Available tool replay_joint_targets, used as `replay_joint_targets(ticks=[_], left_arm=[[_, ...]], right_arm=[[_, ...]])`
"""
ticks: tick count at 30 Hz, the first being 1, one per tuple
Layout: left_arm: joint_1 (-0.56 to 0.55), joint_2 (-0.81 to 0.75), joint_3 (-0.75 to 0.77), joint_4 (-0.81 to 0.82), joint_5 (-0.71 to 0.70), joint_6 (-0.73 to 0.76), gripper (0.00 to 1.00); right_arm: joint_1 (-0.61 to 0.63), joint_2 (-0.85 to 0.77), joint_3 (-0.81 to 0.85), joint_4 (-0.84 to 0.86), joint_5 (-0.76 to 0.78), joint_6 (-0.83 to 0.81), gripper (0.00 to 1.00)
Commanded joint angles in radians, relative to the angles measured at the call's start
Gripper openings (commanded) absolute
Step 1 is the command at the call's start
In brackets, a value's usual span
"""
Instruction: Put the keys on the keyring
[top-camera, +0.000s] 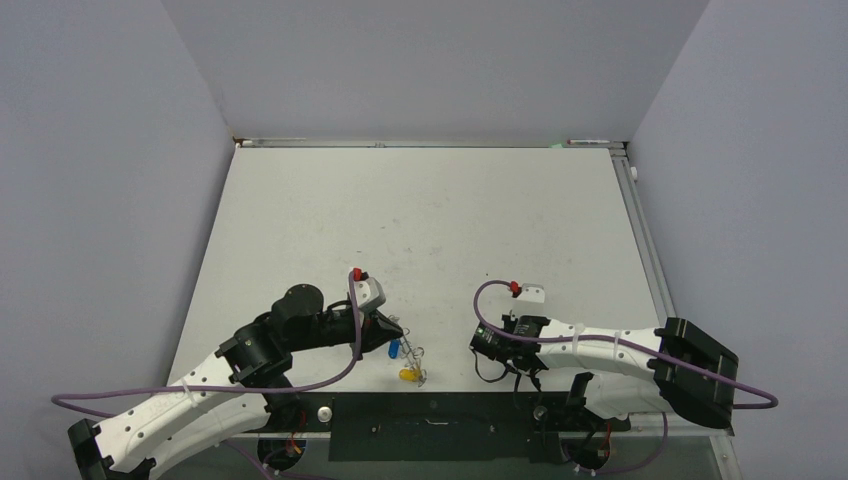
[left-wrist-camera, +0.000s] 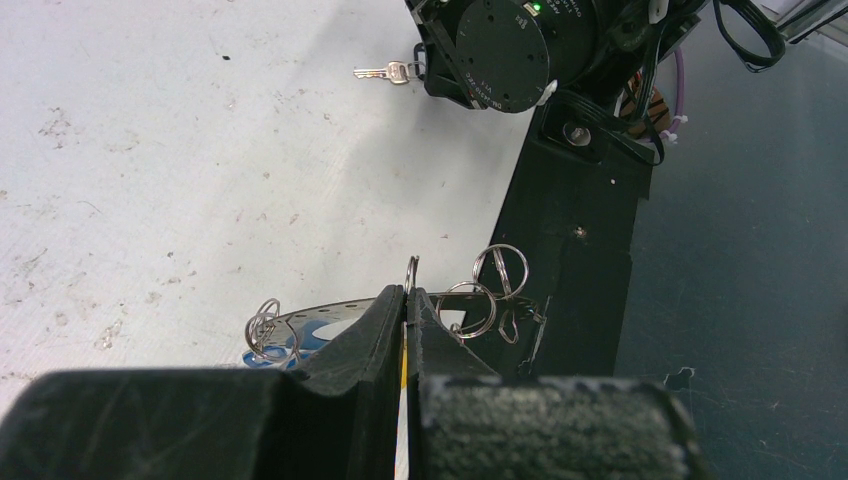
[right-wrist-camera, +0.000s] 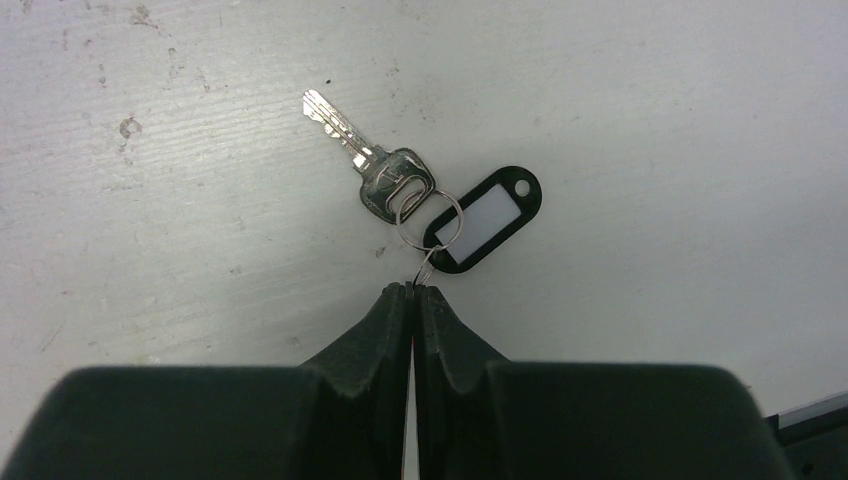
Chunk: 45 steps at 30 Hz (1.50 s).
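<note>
Keyring (left-wrist-camera: 325, 318) mostly behind left claw (left-wrist-camera: 405, 296); key loop (right-wrist-camera: 430, 222) end inside right claw (right-wrist-camera: 412, 290)

You've got two grippers: left gripper (left-wrist-camera: 405, 295), right gripper (right-wrist-camera: 412, 290); one keyring (left-wrist-camera: 330, 316); three keys: blue key (top-camera: 393, 349), yellow key (top-camera: 408, 374), black-tagged key (right-wrist-camera: 385, 180); wire loops (left-wrist-camera: 500, 266) on keyring: about four showing.

It looked like a robotics lab test cell: a scuffed white table (top-camera: 430, 220) boxed in by plain grey panels (top-camera: 430, 60), with a left arm (top-camera: 190, 400) and a right arm (top-camera: 600, 348) trailing purple cables (top-camera: 479, 303) from a black plate (top-camera: 430, 430).
</note>
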Motion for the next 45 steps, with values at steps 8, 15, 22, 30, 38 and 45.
replay_joint_targets(ticks=[8, 15, 22, 30, 38, 45], left_arm=[[-0.013, -0.023, 0.025, 0.043, -0.014, 0.013, 0.0], [-0.018, -0.03, 0.024, 0.042, -0.02, 0.014, 0.0], [-0.021, -0.031, 0.024, 0.042, -0.022, 0.015, 0.0], [-0.022, -0.031, 0.022, 0.04, -0.023, 0.016, 0.0], [-0.022, -0.027, 0.023, 0.041, -0.023, 0.016, 0.0], [-0.023, -0.028, 0.022, 0.041, -0.022, 0.015, 0.0]], right_arm=[[0.011, 0.055, 0.091, -0.099, 0.076, 0.048, 0.48], [0.01, 0.119, 0.11, -0.096, 0.087, 0.045, 0.37], [0.011, 0.125, 0.093, -0.068, 0.08, 0.057, 0.31], [0.009, 0.147, 0.087, -0.046, 0.096, 0.069, 0.27], [0.008, 0.151, 0.085, -0.039, 0.109, 0.072, 0.21], [0.008, 0.147, 0.077, -0.036, 0.105, 0.073, 0.18]])
